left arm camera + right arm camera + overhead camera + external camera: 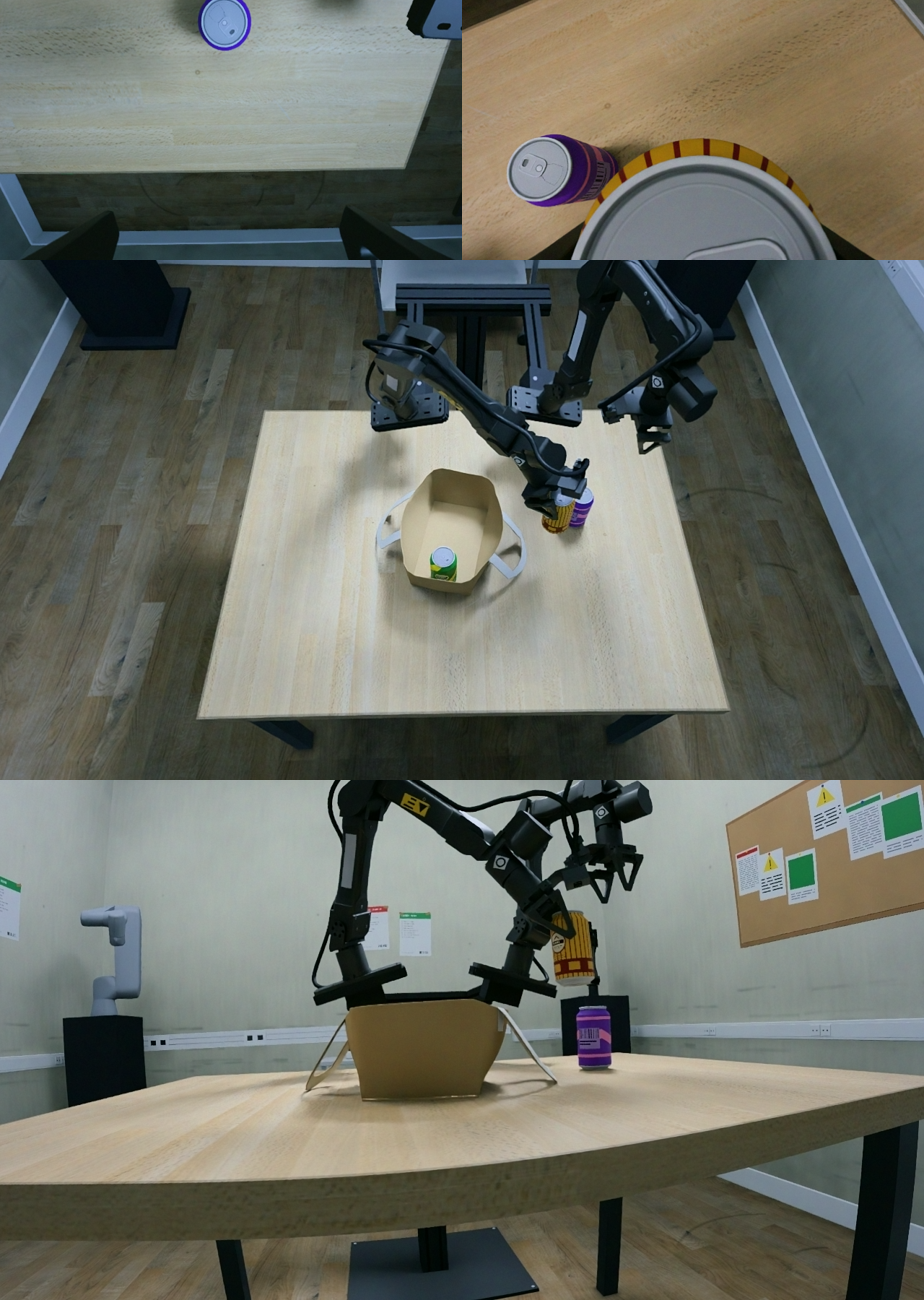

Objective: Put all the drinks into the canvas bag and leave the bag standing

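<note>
The canvas bag point(445, 586) point(426, 1051) stands on the table with its walls up and its mouth open. A green can point(443, 570) stands upright inside it, near the front wall. My right gripper point(553, 507) point(568, 929) is shut on a yellow striped can point(559, 520) point(574, 958) point(700, 195) and holds it upright, well above the table. A purple can point(583, 512) point(593, 1041) point(224, 25) point(579, 173) stands on the table beside the bag, below the held can in the exterior view. My left gripper point(652, 443) point(616, 891) point(229, 219) is open and empty, high near the table edge.
The bag's white handles point(504, 566) point(390, 540) flare outward on both sides. One handle spreads toward the purple can. The wooden table point(323, 648) point(646, 1116) ends in a straight edge near the left gripper. Both arm bases stand behind the bag.
</note>
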Motion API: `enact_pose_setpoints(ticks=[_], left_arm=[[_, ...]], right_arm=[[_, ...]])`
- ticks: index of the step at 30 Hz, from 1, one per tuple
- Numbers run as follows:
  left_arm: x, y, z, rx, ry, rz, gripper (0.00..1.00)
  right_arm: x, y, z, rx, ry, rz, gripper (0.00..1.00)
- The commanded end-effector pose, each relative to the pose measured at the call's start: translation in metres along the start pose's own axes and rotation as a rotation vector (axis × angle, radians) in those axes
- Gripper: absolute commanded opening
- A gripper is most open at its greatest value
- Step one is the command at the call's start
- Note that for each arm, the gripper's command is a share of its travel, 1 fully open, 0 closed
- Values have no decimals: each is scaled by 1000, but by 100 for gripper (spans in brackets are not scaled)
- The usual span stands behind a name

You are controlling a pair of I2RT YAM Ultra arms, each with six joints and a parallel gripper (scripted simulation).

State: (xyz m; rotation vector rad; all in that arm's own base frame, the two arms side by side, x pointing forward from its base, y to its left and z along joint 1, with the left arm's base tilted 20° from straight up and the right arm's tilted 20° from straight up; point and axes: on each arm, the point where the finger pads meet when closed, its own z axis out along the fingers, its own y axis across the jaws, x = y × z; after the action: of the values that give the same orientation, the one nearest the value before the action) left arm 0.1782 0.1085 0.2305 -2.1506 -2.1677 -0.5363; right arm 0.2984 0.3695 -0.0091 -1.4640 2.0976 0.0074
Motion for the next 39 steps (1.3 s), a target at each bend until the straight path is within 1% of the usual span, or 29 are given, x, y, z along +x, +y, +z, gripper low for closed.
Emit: enact_pose_setpoints(ticks=[1, 3, 10, 15, 16, 17, 20, 23, 24, 26, 27, 28, 35, 39], left_arm=[[-2, 2, -9, -31, -5, 3, 100], [-2, 2, -9, -31, -5, 3, 100], [-2, 2, -9, -31, -5, 3, 100], [-2, 2, -9, -31, -5, 3, 100], [-2, 2, -9, -31, -5, 3, 100], [-2, 2, -9, -31, -5, 3, 100], [-2, 2, -9, -31, -5, 3, 100], [-2, 2, -9, -31, -5, 3, 100], [-2, 2, -9, -31, -5, 3, 100], [-2, 2, -9, -31, -5, 3, 100], [-2, 2, -9, -31, -5, 3, 100], [-2, 2, -9, -31, -5, 3, 100], [-2, 2, -9, -31, -5, 3, 100], [-2, 2, -9, -31, -5, 3, 100]], right_arm=[[-44, 2, -22, 3, -144, -8, 70], [-47, 1, -23, 5, -150, -6, 70], [-41, 2, -20, 2, -137, -6, 70], [-43, 2, -22, 3, -144, -8, 70], [-63, -8, -34, 22, -193, 4, 70], [-30, -17, -26, 19, -131, 15, 70], [-26, -21, -32, 21, -133, 12, 70], [-23, -17, -38, 11, -137, -4, 70], [-30, -15, -40, 14, -150, -1, 70], [-30, -15, -40, 14, -150, -1, 70], [-13, -20, -39, 10, -125, 0, 70], [-8, -25, -40, 13, -116, 6, 70], [5, -26, -51, 3, -112, -14, 70], [17, -35, -56, 7, -100, -6, 70]])
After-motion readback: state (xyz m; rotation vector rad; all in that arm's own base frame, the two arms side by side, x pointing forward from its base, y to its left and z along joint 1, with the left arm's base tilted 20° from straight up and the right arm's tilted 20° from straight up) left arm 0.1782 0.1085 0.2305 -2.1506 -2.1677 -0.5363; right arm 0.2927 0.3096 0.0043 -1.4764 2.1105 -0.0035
